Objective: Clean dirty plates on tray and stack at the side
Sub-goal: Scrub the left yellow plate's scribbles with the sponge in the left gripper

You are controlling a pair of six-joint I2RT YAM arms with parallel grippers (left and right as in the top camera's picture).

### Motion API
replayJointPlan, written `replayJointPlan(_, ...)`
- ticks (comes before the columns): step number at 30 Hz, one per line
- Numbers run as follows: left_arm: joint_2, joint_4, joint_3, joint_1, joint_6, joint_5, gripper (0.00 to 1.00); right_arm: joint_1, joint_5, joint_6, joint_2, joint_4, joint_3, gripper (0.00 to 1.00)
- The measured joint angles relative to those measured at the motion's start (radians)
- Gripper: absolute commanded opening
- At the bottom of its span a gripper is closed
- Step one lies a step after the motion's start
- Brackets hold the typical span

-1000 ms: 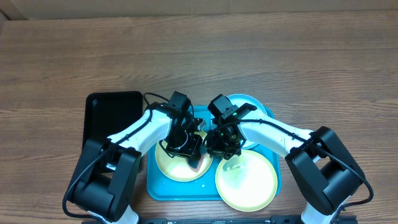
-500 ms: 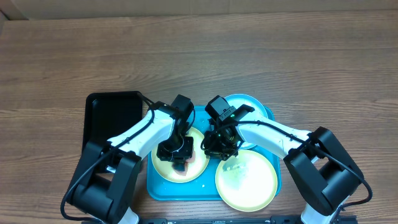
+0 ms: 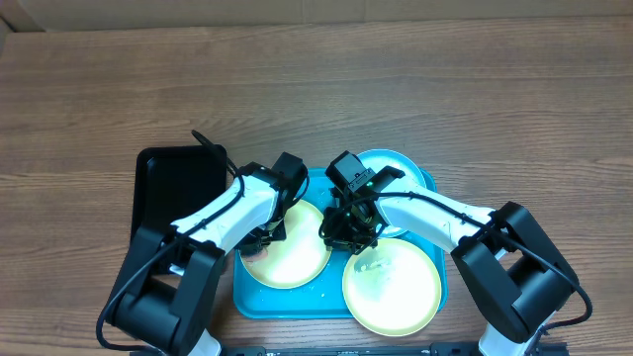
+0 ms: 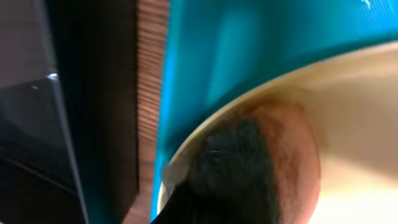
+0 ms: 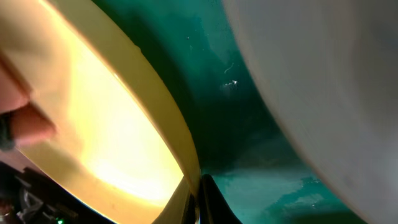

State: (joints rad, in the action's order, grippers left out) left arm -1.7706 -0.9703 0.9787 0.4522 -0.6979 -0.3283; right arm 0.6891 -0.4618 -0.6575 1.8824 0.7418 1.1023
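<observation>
The turquoise tray [image 3: 251,301] holds two pale yellow-green plates, one on the left [image 3: 297,255] and one at the front right [image 3: 392,287], and a light blue plate [image 3: 396,166] at the back right. My left gripper [image 3: 259,237] is shut on a pink-brown sponge [image 4: 292,149], which presses on the left plate's left rim [image 4: 360,118]. My right gripper [image 3: 346,233] is shut on that plate's right rim; in the right wrist view its fingers [image 5: 205,198] pinch the yellow edge [image 5: 93,112].
A smaller black tray [image 3: 173,183] lies just left of the turquoise tray, with a strip of wood table [image 4: 152,93] between them. Another plate's pale surface [image 5: 336,81] sits close to the right of my right gripper. Brown table lies all round.
My left gripper has swept the sponge leftward across the left plate, from its right side to its left rim. My right gripper has stayed on the plate's rim.
</observation>
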Motion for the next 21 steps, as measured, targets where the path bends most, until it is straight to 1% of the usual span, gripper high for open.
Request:
replayJointPlan(6, -0.001, 0.06, -0.003, 0.0, -0.001, -0.043, 0.04, 0.0, -0.005, -0.005, 0.0, -0.01, 0.004, 0.04)
replayJointPlan(21, -0.006, 0.148, 0.034, 0.0, 0.1, -0.004, 0.04, -0.008, 0.005, -0.004, 0.0, 0.026, 0.004, 0.04)
